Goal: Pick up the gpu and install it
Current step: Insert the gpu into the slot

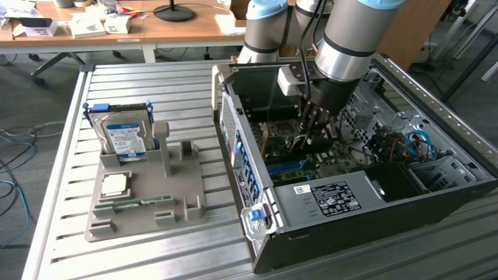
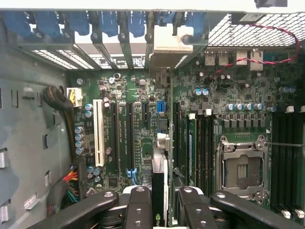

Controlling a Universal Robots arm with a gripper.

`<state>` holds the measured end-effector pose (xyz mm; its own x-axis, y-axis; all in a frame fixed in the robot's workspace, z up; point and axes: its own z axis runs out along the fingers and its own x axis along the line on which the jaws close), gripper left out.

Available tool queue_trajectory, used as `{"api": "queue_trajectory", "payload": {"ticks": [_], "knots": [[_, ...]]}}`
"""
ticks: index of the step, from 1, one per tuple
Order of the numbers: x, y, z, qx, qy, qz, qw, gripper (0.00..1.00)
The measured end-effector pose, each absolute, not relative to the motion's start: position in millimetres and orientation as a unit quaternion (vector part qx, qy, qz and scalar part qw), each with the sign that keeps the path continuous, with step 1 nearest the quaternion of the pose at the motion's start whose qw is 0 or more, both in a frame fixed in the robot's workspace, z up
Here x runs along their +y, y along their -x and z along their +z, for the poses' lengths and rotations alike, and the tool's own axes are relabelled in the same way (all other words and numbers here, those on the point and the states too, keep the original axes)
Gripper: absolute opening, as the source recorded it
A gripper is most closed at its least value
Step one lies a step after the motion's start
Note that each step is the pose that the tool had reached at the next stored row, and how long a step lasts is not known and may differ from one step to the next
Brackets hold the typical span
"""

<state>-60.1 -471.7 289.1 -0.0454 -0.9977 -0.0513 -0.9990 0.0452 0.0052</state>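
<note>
Fingers (image 2: 140,210) of the gripper (image 2: 164,212) pinch the gpu (image 2: 160,183), a thin dark card seen edge-on. It stands over the green board (image 2: 238,90) inside the black case (image 1: 374,233). The case sits on a ribbed metal table (image 1: 155,256), with wooden desks (image 1: 179,29) behind it. The card's bottom edge is hidden.

A slatted aluminium table (image 1: 132,256) stands on a grey floor (image 1: 23,105), where blue cables (image 1: 17,135) lie at the exterior view's left. Behind it, a wooden desk (image 1: 179,29) carries white boxes (image 1: 86,26) and a black lamp base (image 1: 174,11).
</note>
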Motion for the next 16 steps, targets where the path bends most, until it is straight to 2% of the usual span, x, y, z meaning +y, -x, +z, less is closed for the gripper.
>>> {"api": "queue_trajectory", "payload": {"ticks": [16], "knots": [[-472,60,276,0.723,0.691,0.02,0.017,0.26]]}}
